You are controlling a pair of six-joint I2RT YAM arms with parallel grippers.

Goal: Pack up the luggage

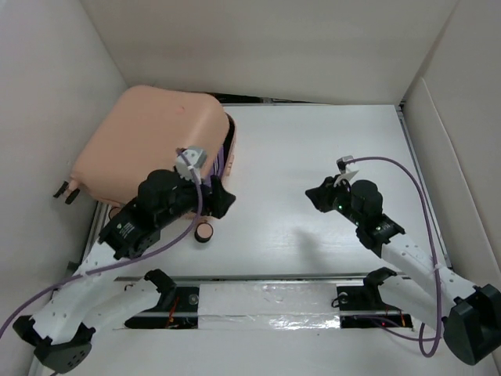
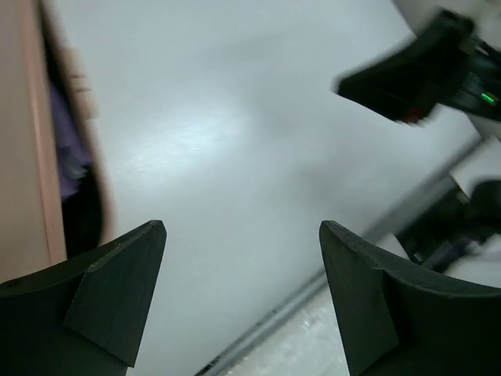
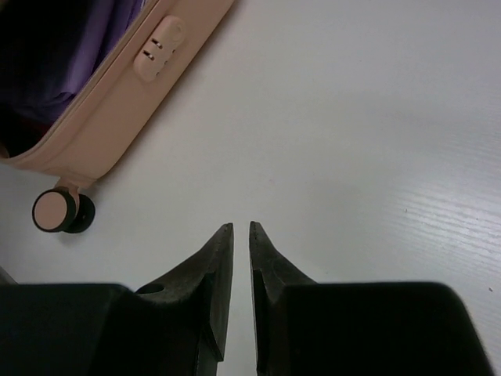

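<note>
Your left gripper [image 2: 243,227] has its fingers wide apart with nothing between them, only bare tabletop [image 1: 313,149] below. From overhead it sits just beside the luggage [image 1: 149,141], at that case's 4 o'clock corner, near a pink-and-black wheel [image 1: 205,233] on the tabletop.

Your right gripper [image 3: 239,229] has its fingers all but together, a thin slit between them and nothing in it. It hangs over the tabletop at about 3 o'clock in the overhead view, well apart from the luggage and pointing toward 9 o'clock.

You'll find the luggage at roughly 10 o'clock on the tabletop, its peach shell facing up. Along its 3 o'clock edge the shell stands ajar, and purple cloth [image 3: 70,47] shows in the dark inside. Whether the left gripper touches the shell, you cannot tell.
</note>
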